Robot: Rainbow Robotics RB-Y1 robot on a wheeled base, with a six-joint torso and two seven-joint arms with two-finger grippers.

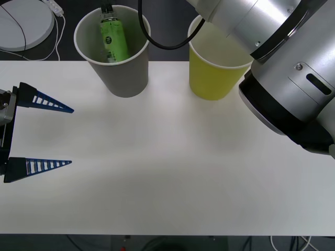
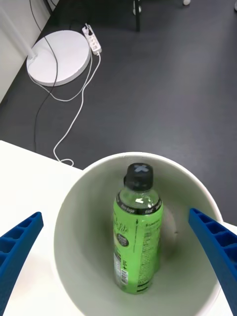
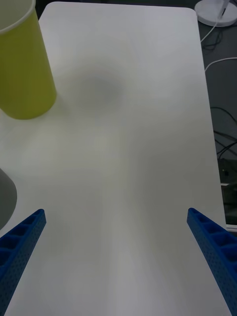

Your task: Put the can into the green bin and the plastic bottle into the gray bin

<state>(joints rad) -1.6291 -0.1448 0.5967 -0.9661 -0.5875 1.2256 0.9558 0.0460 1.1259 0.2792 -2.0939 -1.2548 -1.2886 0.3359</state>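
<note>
Leaning inside the tapered gray bin [image 1: 125, 78], the clear plastic bottle [image 2: 136, 237] is showing its black cap and glossy green label. Beside it, the green bin [image 1: 212, 78] is standing, its contents seemingly hidden. The right gripper [image 2: 118, 247] is hovering spread wide above the gray bin; the left gripper [image 1: 68, 136] is waiting, fingers parted, over the white table [image 1: 172, 167].

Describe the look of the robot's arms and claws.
The left claw has two blue, ribbed, tapering fingers on a black mount. The right arm is glossy silver-gray with black joint bands and a looping black cable; the right claw has matching blue fingers.
</note>
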